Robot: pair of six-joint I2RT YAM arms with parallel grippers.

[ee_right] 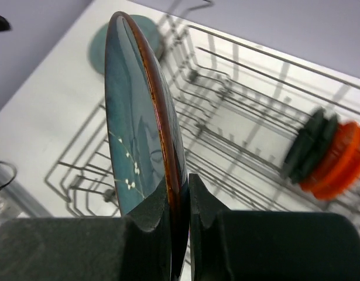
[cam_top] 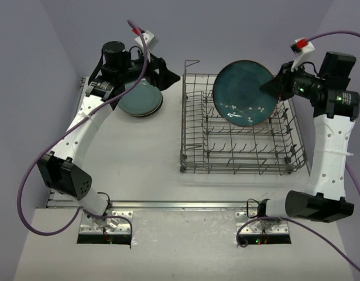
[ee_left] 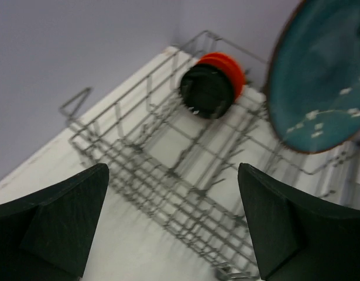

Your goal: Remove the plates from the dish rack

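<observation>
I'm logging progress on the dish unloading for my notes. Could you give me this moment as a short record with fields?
left gripper: open, empty, near the stacked plates
right gripper: shut on the rim of the blossom plate
blossom plate: large, teal, upright on edge over the dish rack
stacked plates: teal, on the table left of the rack
in rack: two small black plates and two orange-red plates, standing side by side

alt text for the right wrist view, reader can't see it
The right end effector pinches the rim of a large teal plate, seen edge-on above the dish rack. Two small black plates and two orange-red plates stand in the rack at right.
</observation>
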